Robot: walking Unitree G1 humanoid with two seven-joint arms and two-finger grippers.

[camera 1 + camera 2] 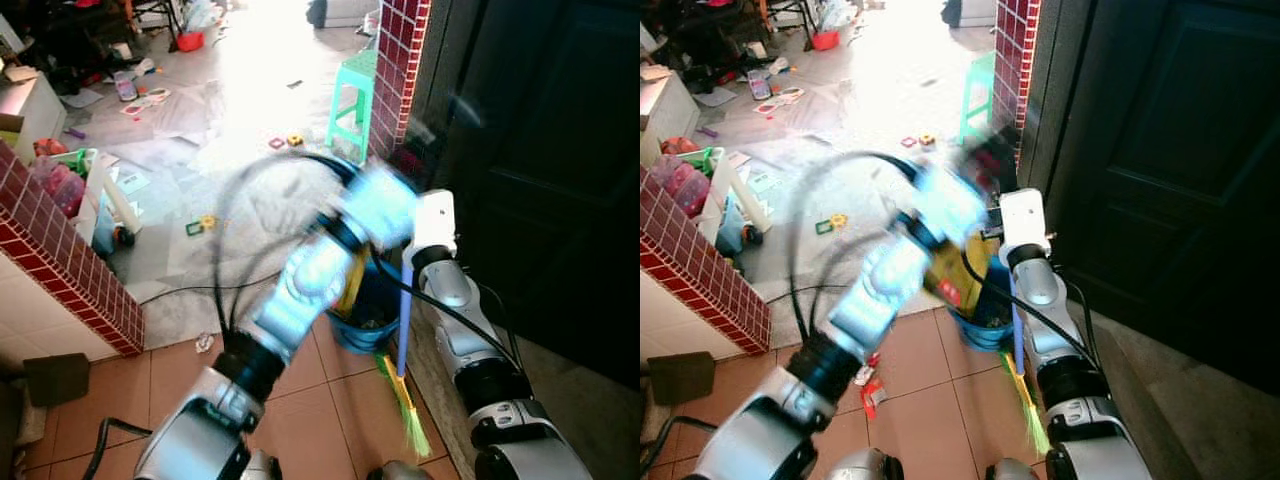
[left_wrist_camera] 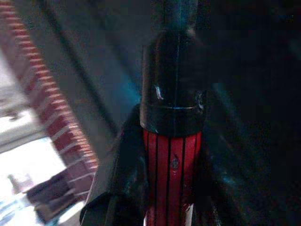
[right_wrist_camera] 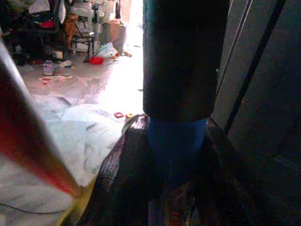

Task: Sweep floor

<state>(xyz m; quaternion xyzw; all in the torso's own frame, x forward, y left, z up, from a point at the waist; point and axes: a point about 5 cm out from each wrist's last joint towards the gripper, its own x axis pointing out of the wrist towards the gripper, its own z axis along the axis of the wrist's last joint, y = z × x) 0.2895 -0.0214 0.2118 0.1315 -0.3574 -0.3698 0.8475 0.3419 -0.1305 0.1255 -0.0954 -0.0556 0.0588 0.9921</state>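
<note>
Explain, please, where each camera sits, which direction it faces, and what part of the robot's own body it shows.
Left eye view: head, looking down at the tiled floor; both silver arms, broom and blue bucket show.
Right eye view: same head, same scene; shares the green stool.
Left wrist view: along the left gripper, shut on a red and black handle.
Right wrist view: along the right gripper, shut on the broom's blue handle.

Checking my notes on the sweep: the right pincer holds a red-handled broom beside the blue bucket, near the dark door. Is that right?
Not quite: the broom in the right pincer has a blue handle, as the right wrist view shows. The red handle is in the left pincer. The blue bucket and dark door are correct.
</note>
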